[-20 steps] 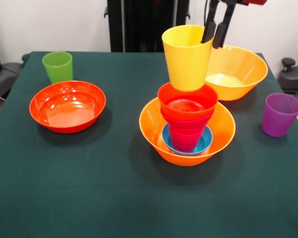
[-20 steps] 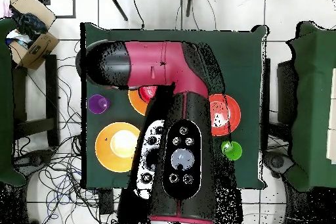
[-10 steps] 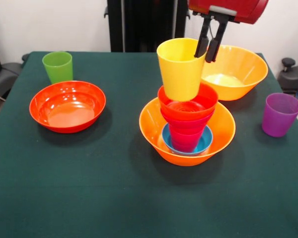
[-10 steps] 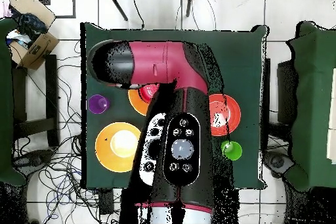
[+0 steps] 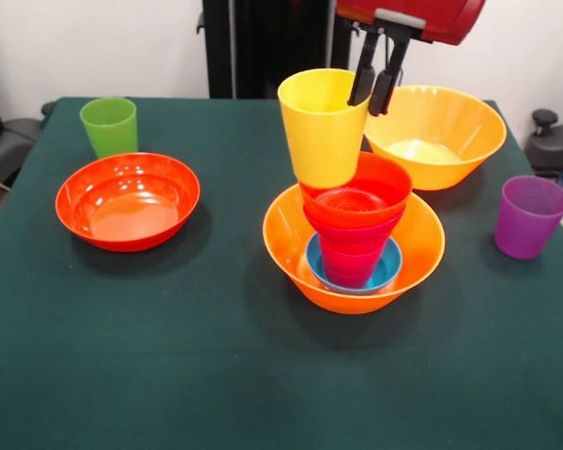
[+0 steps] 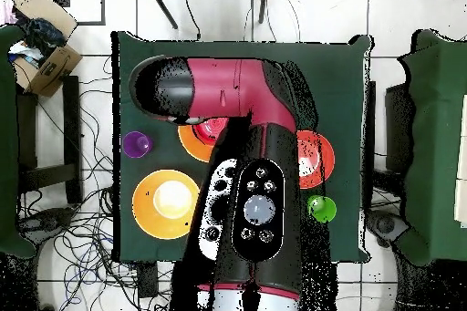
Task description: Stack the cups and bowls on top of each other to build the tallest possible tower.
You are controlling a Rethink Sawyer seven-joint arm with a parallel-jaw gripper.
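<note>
Front view, near to far. Lower centre: the tower sits on the green surface. Its base is a large orange bowl; a blue bowl lies inside it, then magenta pieces nested upward (cup or small bowl, cannot tell which), topped by a red-orange small bowl.

Just above the tower's left rim, the yellow cup hangs upright, mouth up. Its base overlaps the rim of the top bowl; I cannot tell whether they touch. The end effector is clamped on the yellow cup's right wall, one finger inside the rim and one outside. This wall pinch leaves the cup's base free, probably so it can drop into the top bowl. Judgement: the cup sits left of the stack's centre, so it needs to shift right before release, or it may catch the rim and tip.

Left middle: the wide red-orange bowl, well apart from the tower. Right edge: the purple cup. Upper left: the green cup. Upper right, behind the end effector: a second large orange bowl, near the arm's path but not blocking the descent.

Overhead view: the arm covers most of the tower; the end effector is hidden there.
</note>
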